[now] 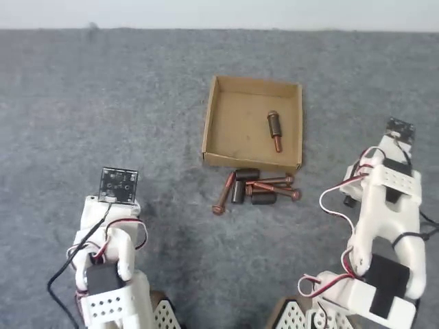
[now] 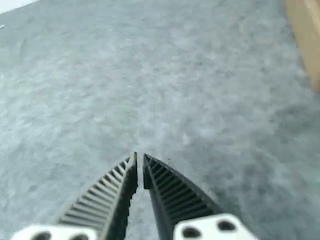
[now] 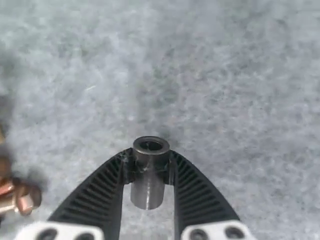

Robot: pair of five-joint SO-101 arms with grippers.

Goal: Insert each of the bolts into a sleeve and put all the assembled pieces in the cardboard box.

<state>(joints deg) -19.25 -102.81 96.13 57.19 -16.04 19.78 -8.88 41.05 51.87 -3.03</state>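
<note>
Sleeve is sitting clamped in the right hand at the box's 4 o'clock. Left hand, together and empty, is hanging at 8 o'clock. One assembled piece is lying in the box, loose bolts and sleeves at its 6 o'clock.

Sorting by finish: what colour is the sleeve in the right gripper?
The sleeve is dark grey, nearly black; clearest in right wrist view.
</note>
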